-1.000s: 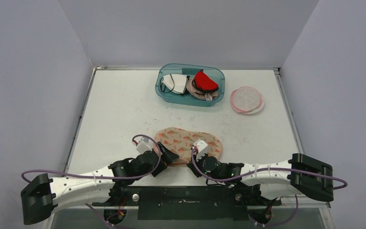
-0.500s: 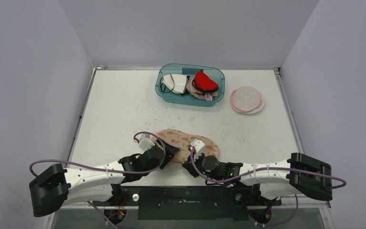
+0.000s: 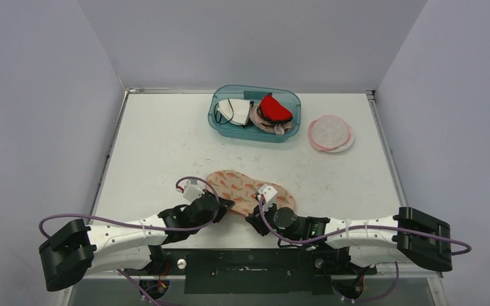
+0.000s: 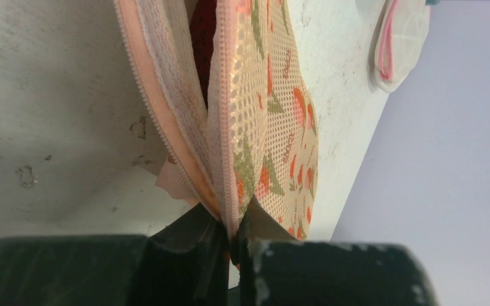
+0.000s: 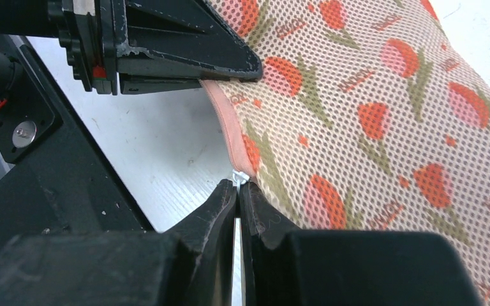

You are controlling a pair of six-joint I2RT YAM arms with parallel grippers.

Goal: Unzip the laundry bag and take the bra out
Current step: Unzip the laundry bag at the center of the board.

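- The bag (image 3: 252, 189) is on the table (image 3: 159, 146) with its near edge held up, at the near middle, just in front of the two arm bases.
- It is an oval pouch of beige mesh, printed with orange and pink flowers on green stems, and has a pink border.
- The zip (image 4: 224, 127) is pink and runs along the edge. In the left wrist view its two sides stand apart and make a narrow gap.
- Dark red fabric (image 4: 203, 44) shows inside this gap. I cannot tell what garment it is.
- The left gripper (image 4: 233, 233) is at the near left end of the bag. Its fingers are pressed together on the zip edge and lift this edge a little from the table.
- The left arm lies low over the near edge of the table and points to the right and slightly away.
- The right gripper (image 5: 238, 188) is at the near edge of the bag, near the left one. Its fingers are closed tight, and a small white tab (image 5: 242, 176) at the bag's border sits between the tips.
- The right arm also lies low and reaches to the left, toward the left gripper.
- A teal bin (image 3: 215, 121) with clothes stands at the far side, well apart from the bag.
- A round white disc (image 3: 330, 132) with a pink rim lies just right of the bin.
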